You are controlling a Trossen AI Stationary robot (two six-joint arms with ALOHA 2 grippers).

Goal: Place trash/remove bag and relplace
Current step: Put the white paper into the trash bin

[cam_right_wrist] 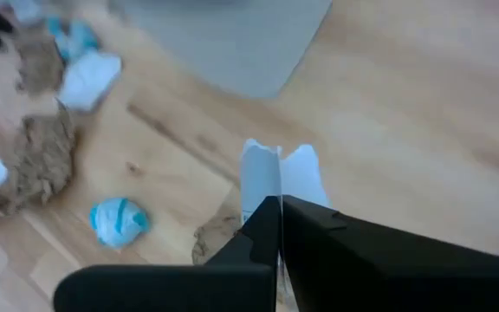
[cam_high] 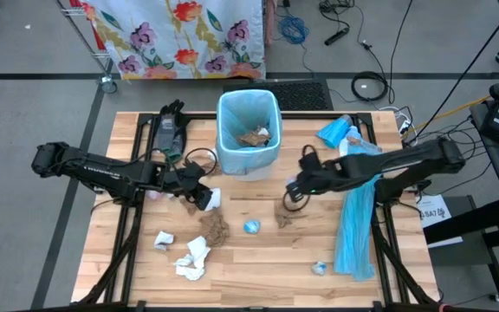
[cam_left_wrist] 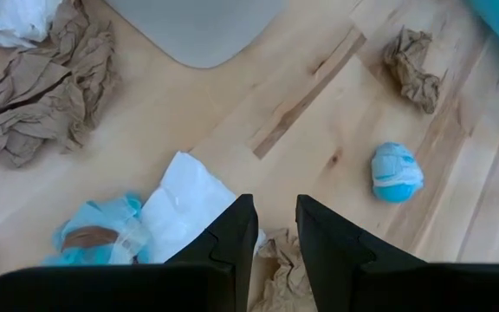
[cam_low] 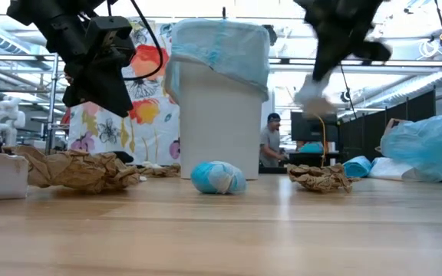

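From above, the white plastic bin lined with a pale-blue bag (cam_high: 249, 132) stands upright at the table's far middle, with a brown paper wad (cam_high: 254, 137) already inside. The left gripper (cam_high: 204, 200) hovers just in front of the bin's near left corner, over a white tissue scrap (cam_high: 212, 198). The right gripper (cam_high: 292, 189) sits to the bin's near right, above a crumpled brown wad (cam_high: 285, 217). A round pale-blue ball of trash (cam_high: 252, 227) lies between the two arms; a larger brown wad (cam_high: 214, 229) and white tissue wads (cam_high: 192, 257) lie nearer the front left. The long light-blue plastic strip (cam_high: 355, 221) runs front to back along the right side.

At table level, the right gripper (cam_low: 313, 93) hangs clear of the wood, pinching a small white piece.

The left wrist view shows its fingers (cam_left_wrist: 232, 247) narrowly apart, holding nothing I can make out.

The right wrist view shows its fingers (cam_right_wrist: 258, 234) closed on a thin white tissue piece (cam_right_wrist: 280, 178), standing up past the fingertips.
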